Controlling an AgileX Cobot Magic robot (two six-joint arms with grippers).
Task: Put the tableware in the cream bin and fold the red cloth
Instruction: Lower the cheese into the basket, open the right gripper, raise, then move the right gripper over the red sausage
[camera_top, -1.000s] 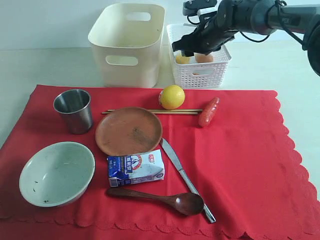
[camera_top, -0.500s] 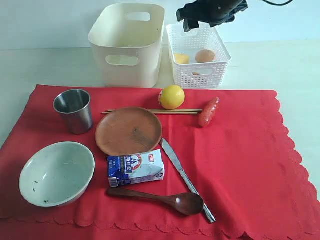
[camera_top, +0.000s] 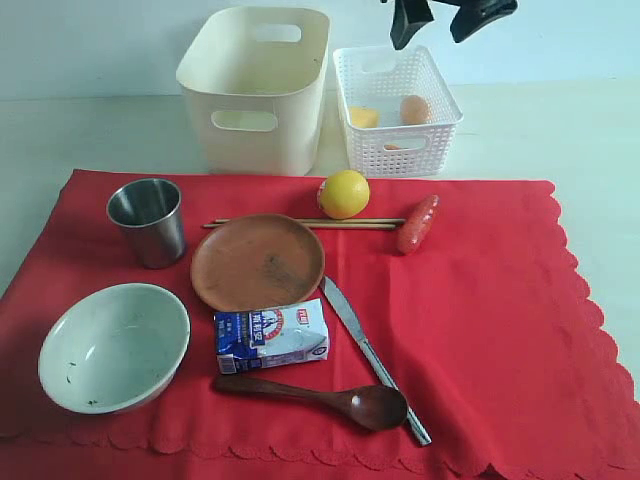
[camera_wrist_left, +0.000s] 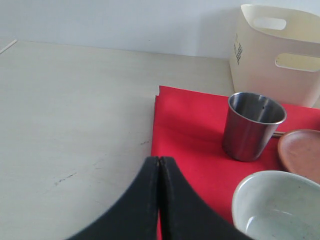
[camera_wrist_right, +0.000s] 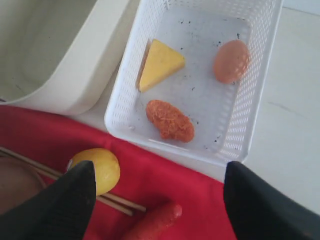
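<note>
Covering most of the table before me, the red cloth (camera_top: 480, 300) is lying flat and unfolded, carrying everything I have yet to clear, so I am leaving its fold for last. Behind its far edge the cream bin (camera_top: 255, 95) is standing upright, with the white basket (camera_top: 400, 150) just beside it. On the cloth, the bowl (camera_top: 113, 346) is resting front left, the plate (camera_top: 257, 262) in the middle, and the cup (camera_top: 148, 222) upright behind the bowl. The spoon (camera_top: 320, 395) and knife (camera_top: 365, 345) are lying toward the front, the spoon's bowl meeting the knife near its handle. The chopsticks (camera_top: 290, 223) are lying side by side behind the plate, right against the lemon (camera_top: 343, 193).

My right gripper (camera_top: 440, 25) is hanging above the basket, jaws spread wide with nothing between them. My left gripper (camera_wrist_left: 159, 167) is waiting near the cloth's left edge, jaws pressed together on nothing.

I am judging a piece of tableware to be the next pick. For the cup, I am planning one finger inside the rim and one outside, lifting straight up and lowering well into the bin before letting go. For the chopsticks, I am minding the lemon, which may roll if nudged.
</note>
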